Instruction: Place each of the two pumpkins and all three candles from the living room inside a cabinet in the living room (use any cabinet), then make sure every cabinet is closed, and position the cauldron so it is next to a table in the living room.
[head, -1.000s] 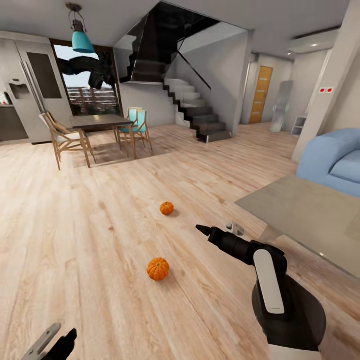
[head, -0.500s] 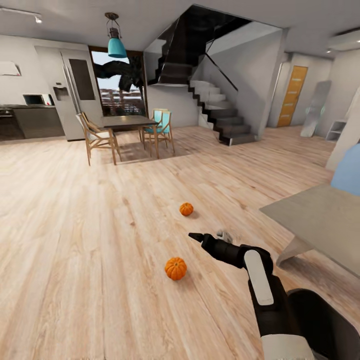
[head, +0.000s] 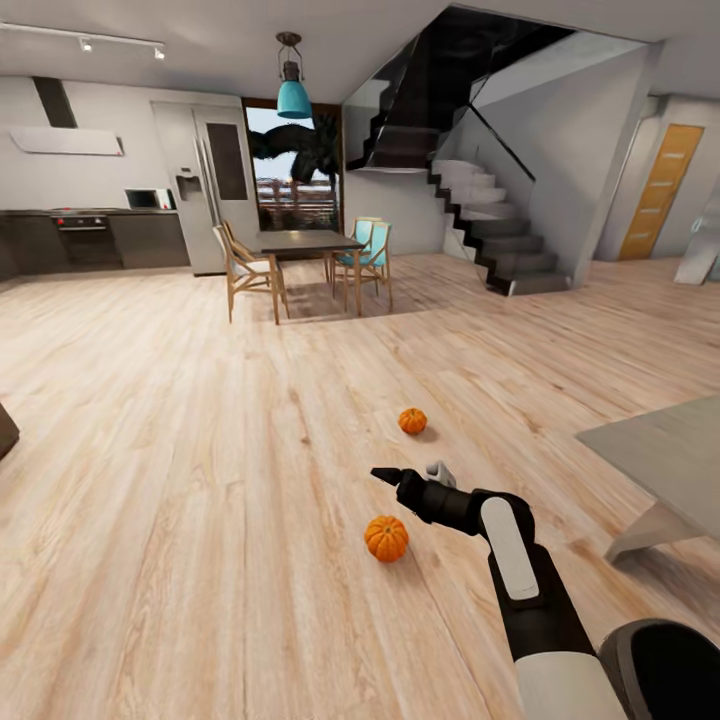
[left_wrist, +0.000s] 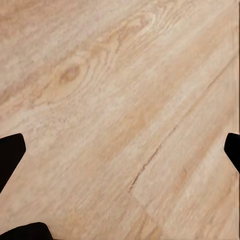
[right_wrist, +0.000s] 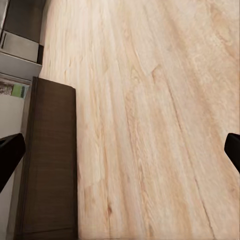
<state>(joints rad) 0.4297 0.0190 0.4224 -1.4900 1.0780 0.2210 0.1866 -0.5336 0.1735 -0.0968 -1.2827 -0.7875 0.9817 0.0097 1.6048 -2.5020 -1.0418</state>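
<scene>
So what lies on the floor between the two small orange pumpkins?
In the head view, bare pale wood floor separates the near orange pumpkin from the far one; the right gripper reaches over that stretch.

Panning left across the room: kitchen units (head: 90, 240) coming into sight, blue sofa slipping out of frame.

Pale plank floor (head: 180, 480), dining table (head: 305, 242) with chairs, dark staircase (head: 480, 215), teal pendant lamp (head: 293, 95).

Two orange pumpkins (head: 386, 538), pale wood-grain floor (head: 180, 480), perhaps dark-brown cabinet (right_wrist: 50, 165).
</scene>
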